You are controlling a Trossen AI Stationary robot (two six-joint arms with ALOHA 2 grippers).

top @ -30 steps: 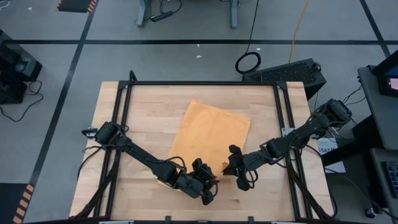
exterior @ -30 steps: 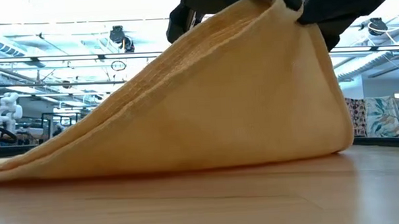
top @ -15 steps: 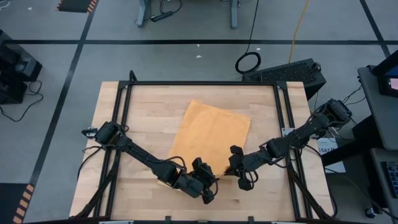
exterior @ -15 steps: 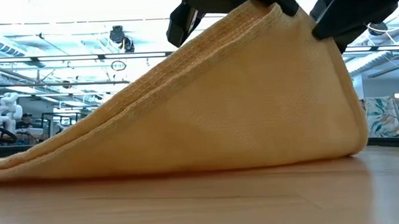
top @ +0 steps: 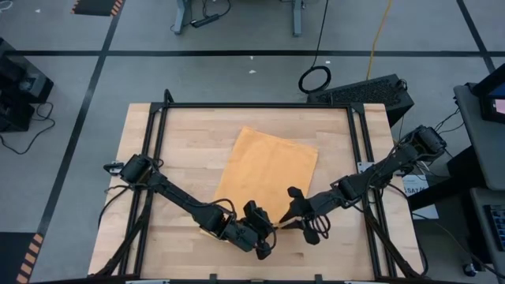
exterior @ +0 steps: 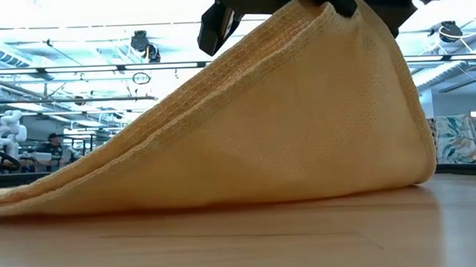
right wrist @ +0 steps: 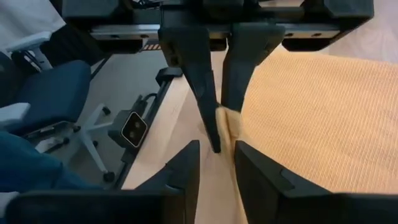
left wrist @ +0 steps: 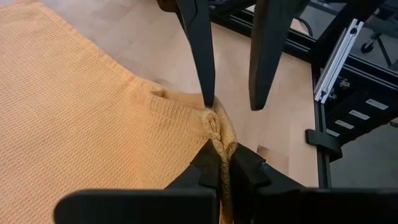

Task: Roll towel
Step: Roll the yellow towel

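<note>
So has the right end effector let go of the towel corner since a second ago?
Yes. The right end effector has opened and backed off toward the table's near edge, while the left end effector stays shut on the towel.

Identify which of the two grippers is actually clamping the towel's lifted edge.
The left gripper: its fingers are shut on the towel, pinching the bunched edge. The right gripper faces it with fingers apart, holding nothing.

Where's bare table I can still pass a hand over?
Bare wood lies left of the towel, right of it up to the frame rail, and along the far edge. The near edge is crowded: left gripper pinches the towel corner, right gripper open beside it.
</note>
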